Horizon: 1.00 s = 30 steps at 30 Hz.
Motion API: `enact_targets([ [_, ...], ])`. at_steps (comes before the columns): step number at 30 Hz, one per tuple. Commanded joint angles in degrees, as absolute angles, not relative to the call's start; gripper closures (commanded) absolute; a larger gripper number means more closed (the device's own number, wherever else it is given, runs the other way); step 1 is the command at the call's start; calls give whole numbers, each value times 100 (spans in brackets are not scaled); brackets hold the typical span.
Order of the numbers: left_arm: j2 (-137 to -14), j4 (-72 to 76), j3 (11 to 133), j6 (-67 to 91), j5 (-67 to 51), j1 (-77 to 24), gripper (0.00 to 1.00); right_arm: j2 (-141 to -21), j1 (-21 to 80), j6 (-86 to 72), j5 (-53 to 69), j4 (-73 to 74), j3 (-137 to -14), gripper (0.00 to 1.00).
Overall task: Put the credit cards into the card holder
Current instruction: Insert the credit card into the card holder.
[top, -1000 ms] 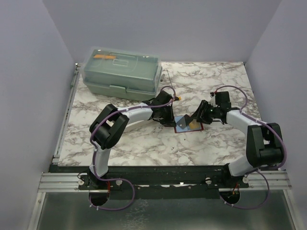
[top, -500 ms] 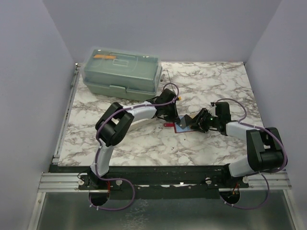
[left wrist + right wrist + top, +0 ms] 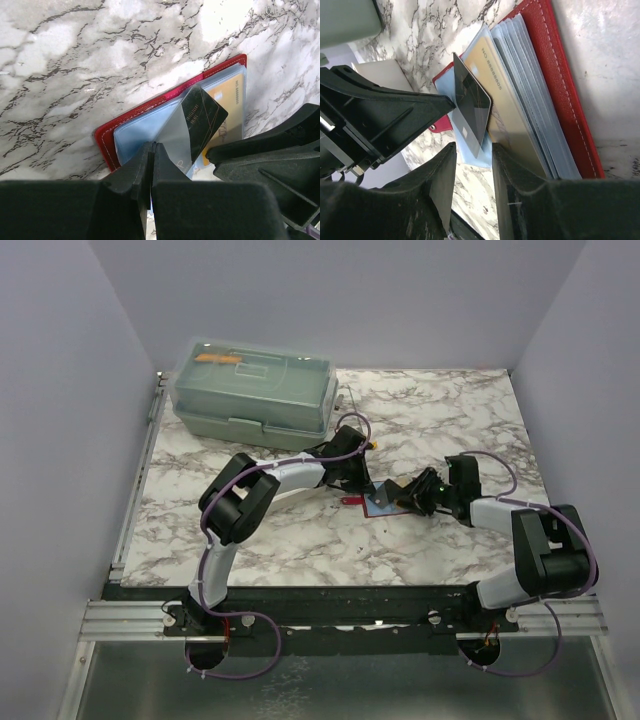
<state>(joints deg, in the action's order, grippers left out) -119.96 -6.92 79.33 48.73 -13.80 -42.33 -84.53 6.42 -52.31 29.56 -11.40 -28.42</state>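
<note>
Red card holder (image 3: 560, 90) lies open and flat on the marble table (image 3: 430, 410), near its middle, its clear plastic sleeves fanned upward. One gold card (image 3: 500, 95) with embossed digits already sits inside a sleeve. A dark card (image 3: 202, 117) stands tilted above the sleeves, its lower end down among them and its upper end raised, just beside the gold card. The left gripper (image 3: 151, 152) has its jaws pressed together and seems to pinch the edge of one clear sleeve (image 3: 175, 137), which is lifted off the stack. The right gripper (image 3: 473, 147) faces it from the other side, jaws spread, with the dark card's lower corner in the gap between the fingertips; no finger visibly touches it. A grey-green lidded plastic box (image 3: 255, 390) stands at the table's far left, well apart.
</note>
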Motion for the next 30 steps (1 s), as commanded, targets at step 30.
enact_targets([
  [30,-12129,-976,7655,4860,-1322,-4157,99,-8555,790,-5836,2563,-1761,-2295,63],
])
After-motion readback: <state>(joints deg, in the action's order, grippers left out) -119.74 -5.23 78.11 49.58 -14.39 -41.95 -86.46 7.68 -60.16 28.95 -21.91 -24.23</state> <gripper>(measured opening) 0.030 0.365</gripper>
